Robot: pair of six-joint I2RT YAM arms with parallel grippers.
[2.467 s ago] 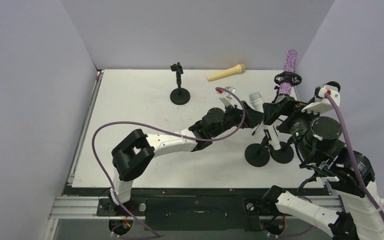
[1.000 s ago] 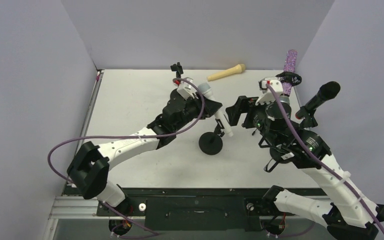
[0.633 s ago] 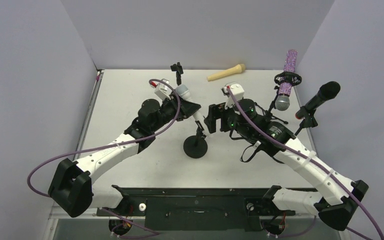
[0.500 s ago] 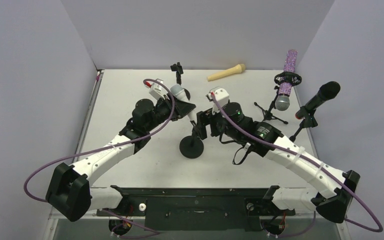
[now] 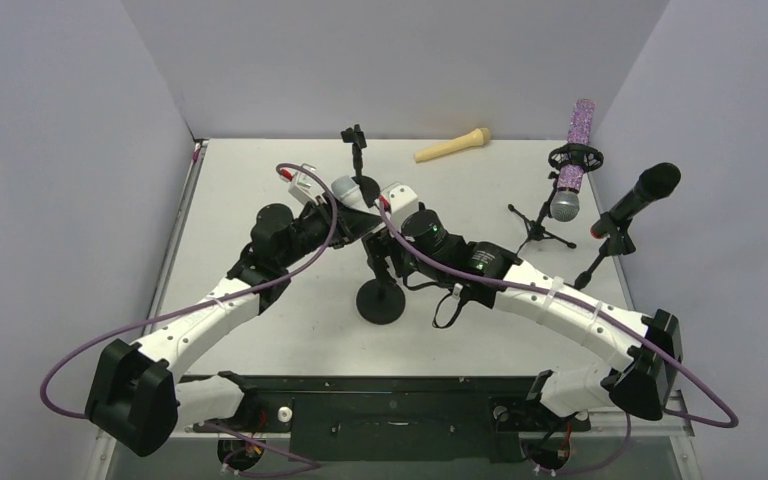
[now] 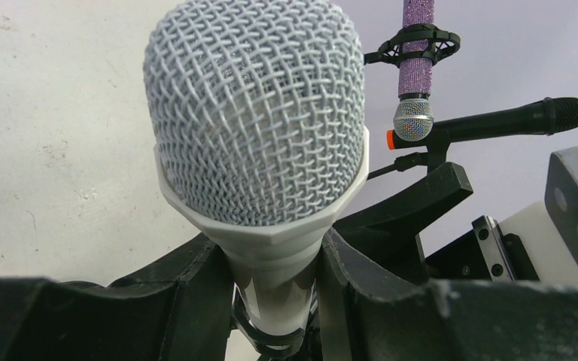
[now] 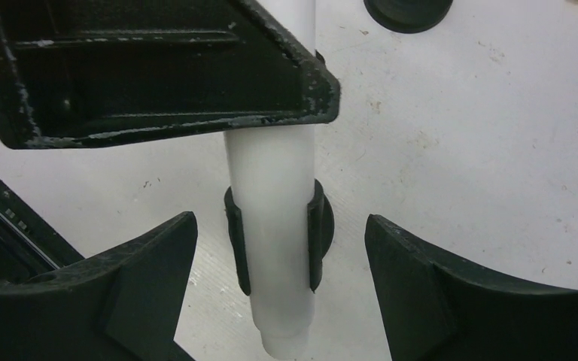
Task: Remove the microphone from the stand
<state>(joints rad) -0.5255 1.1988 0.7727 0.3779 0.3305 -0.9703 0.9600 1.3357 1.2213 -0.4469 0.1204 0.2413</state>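
Your left tool (image 6: 275, 289) is clamped on the white microphone (image 6: 256, 113) just below its mesh head, but its body sits in the stand's clip (image 7: 316, 233); your right tool (image 7: 280, 263) is spread apart either side of that clip, so the pull-out remains

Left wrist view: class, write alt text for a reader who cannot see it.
A white microphone with a grey mesh head fills the frame, clamped between the left gripper's black jaws. Behind it are a purple glitter microphone and a black microphone.
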